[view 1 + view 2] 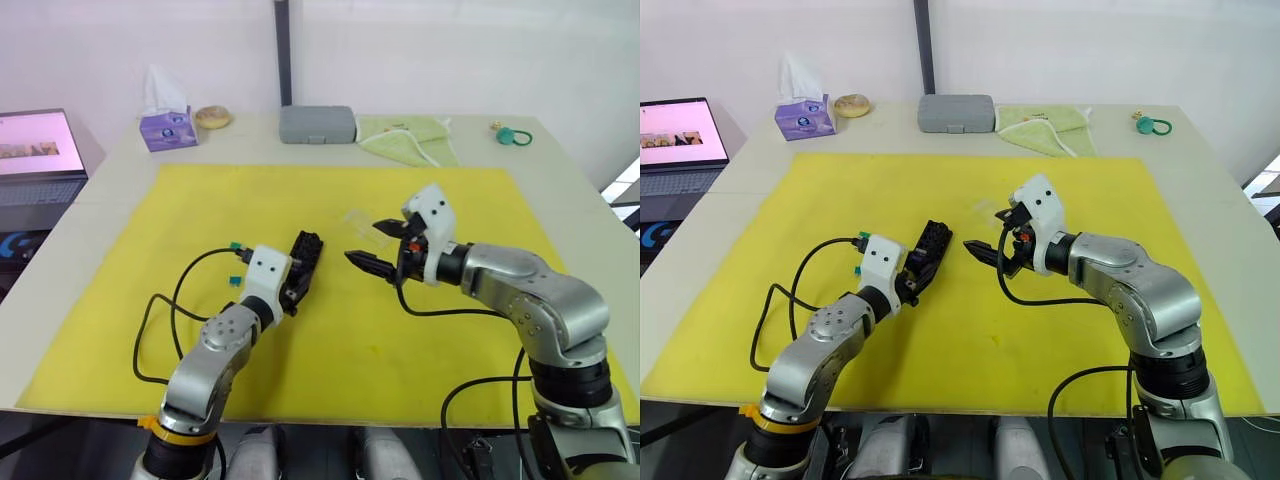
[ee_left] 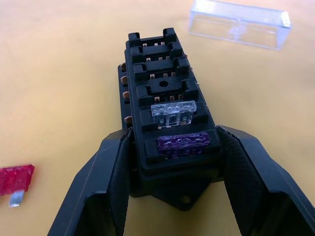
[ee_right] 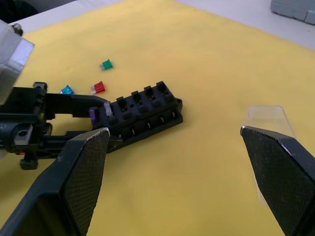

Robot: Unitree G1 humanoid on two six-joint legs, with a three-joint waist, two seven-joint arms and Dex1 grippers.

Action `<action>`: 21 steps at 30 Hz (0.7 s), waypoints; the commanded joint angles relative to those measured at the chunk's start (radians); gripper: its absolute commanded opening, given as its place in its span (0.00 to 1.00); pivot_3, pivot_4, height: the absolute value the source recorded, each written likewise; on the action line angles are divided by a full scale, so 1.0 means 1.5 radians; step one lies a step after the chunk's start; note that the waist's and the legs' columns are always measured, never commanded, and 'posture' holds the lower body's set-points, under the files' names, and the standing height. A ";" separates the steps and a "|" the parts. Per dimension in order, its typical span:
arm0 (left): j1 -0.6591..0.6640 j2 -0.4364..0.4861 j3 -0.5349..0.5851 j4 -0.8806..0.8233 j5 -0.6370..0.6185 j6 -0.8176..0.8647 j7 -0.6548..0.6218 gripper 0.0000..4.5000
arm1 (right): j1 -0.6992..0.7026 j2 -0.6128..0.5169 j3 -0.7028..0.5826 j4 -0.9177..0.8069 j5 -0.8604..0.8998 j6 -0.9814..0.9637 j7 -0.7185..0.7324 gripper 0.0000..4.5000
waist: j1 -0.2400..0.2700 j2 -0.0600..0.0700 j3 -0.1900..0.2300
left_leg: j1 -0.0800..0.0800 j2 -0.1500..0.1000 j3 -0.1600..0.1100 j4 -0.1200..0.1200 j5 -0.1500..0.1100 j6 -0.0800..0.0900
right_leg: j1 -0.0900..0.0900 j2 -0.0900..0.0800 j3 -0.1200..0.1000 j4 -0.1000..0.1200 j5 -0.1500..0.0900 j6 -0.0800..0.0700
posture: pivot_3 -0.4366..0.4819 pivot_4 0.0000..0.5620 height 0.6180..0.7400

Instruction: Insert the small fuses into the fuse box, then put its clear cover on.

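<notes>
My left gripper is shut on the near end of the black fuse box, which lies on the yellow mat. A purple fuse and a clear fuse sit in the two slots nearest the fingers. On the mat beside the left wrist lie a red fuse, a teal fuse and a green fuse. My right gripper hovers open and holds nothing, just right of the box. The clear cover lies on the mat behind it.
Along the table's back edge stand a tissue box, a round bun-like object, a grey case, a green cloth and a teal ring. A laptop is at far left. Black cables loop near both arms.
</notes>
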 commanded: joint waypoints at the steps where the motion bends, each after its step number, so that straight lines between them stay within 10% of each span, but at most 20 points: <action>1: 0.030 0.022 -0.002 -0.079 -0.018 0.027 -0.021 0.46 | -0.002 -0.011 -0.017 -0.021 0.007 -0.012 0.002 1.00 | 0.000 0.000 0.000 | 0.000 0.000 0.000 0.000 0.000 0.000 | 0.000 0.000 0.000 0.000 0.000 0.000 | 0.48 0.27 0.97; 21: 0.197 0.064 0.008 -0.277 -0.093 0.131 -0.021 0.46 | 0.017 -0.051 -0.014 -0.009 0.019 -0.025 0.027 1.00 | 0.000 0.000 0.000 | 0.000 0.000 0.000 0.000 0.000 0.000 | 0.000 0.000 0.000 0.000 0.000 0.000 | 0.48 0.27 0.97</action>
